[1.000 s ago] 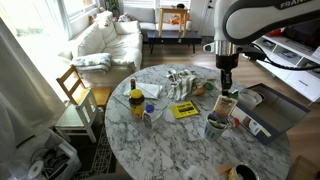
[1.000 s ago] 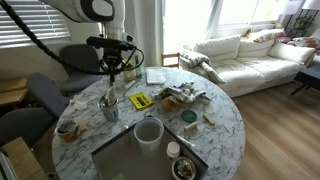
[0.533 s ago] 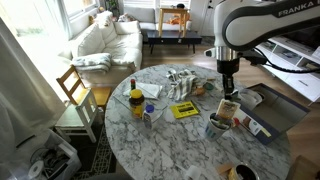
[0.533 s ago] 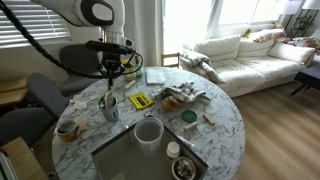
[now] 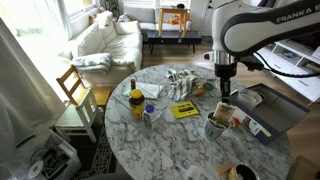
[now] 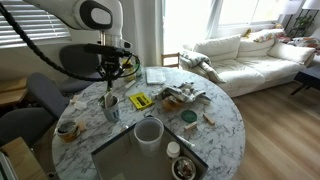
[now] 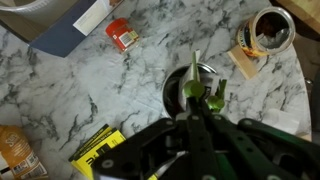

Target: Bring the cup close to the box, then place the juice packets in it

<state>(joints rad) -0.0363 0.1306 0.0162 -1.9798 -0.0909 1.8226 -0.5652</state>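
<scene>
The silver-grey metal cup (image 5: 214, 126) stands on the marble table beside the large grey box (image 5: 276, 112). Both also show in an exterior view: the cup (image 6: 109, 107) and the box (image 6: 113, 160). My gripper (image 5: 222, 92) hangs straight over the cup, shut on a juice packet (image 5: 223, 106) whose lower end reaches into the cup. In the wrist view the cup's rim (image 7: 172, 92) lies just past my fingertips (image 7: 195, 100), with green-capped packets (image 7: 212, 97) inside. Further contents are hidden by my fingers.
A flat yellow packet (image 5: 184, 110) lies mid-table, with a yellow-topped bottle (image 5: 137, 99) further along. A white bowl (image 6: 148, 132) sits in the box. A round dark-filled bowl (image 7: 271, 30) and a small red item (image 7: 121, 34) lie near the cup.
My gripper has come down a little with the juice packet, closer to the cup. Nothing else has moved.
</scene>
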